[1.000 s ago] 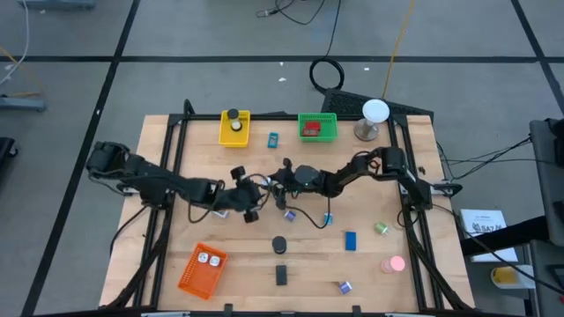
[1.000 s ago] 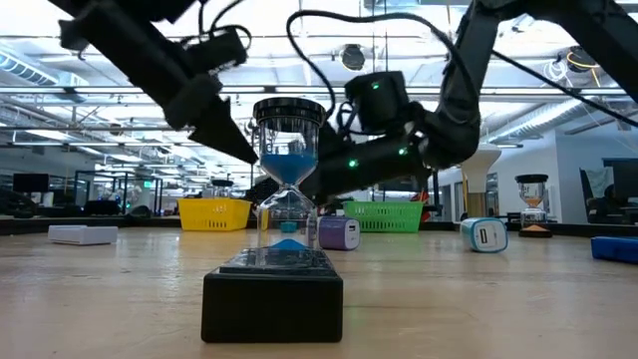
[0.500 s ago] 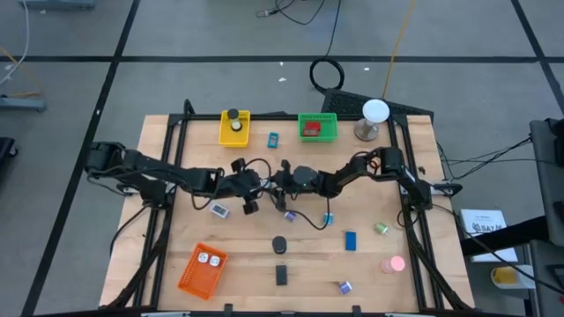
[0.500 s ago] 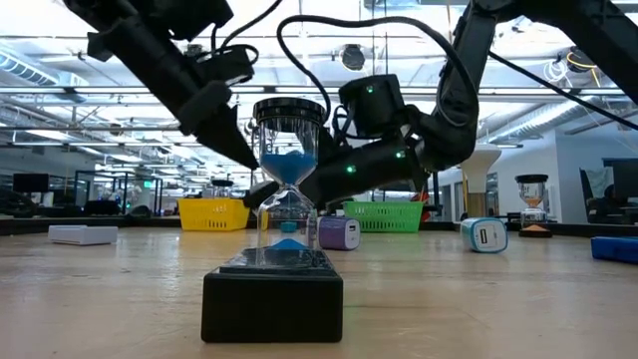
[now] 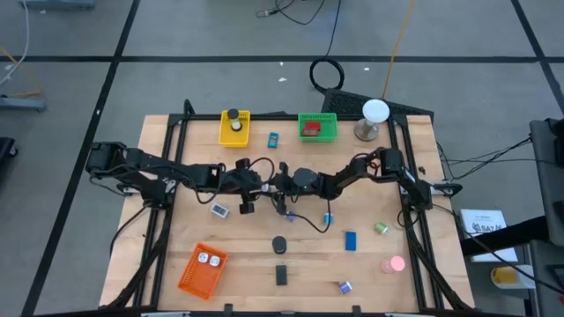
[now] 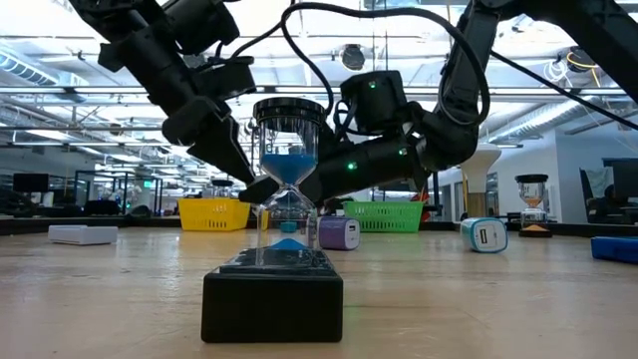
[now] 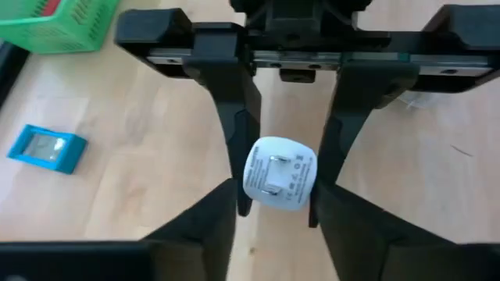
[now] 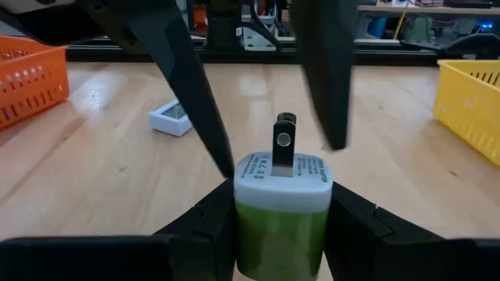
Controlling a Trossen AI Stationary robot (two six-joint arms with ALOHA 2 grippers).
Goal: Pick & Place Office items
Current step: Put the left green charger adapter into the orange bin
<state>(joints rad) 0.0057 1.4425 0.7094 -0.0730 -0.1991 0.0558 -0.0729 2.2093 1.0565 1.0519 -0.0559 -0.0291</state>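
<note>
Checking in from the remote station: the right gripper [image 8: 281, 212] is clamped on a little wall charger [image 8: 281, 204], green body with a white cap and two metal prongs sticking out toward the other arm. Its fingers [image 8: 205, 222] press on both sides of the green body, so that grip looks solid. The charger is up in the air over the middle of the table [image 5: 176, 255], not resting on anything. The left gripper [image 7: 273, 207] faces it head-on, and from its wrist cam I'm staring right at the pronged white face. The left fingers [image 7: 209, 226] are spread apart and straddle the plug end, one on each side. One tip looks right at the edge of the white cap, but I honestly can't tell whether either is actually touching it. On the wood below there's a white flat piece [image 5: 218, 210] off to the left arm's side, and a cyan piece [image 7: 47, 148] lying near the green basket [image 7: 58, 27]. The low cam mostly shows an hourglass [image 6: 289, 189] with blue sand, with both arms meeting behind it.
</note>
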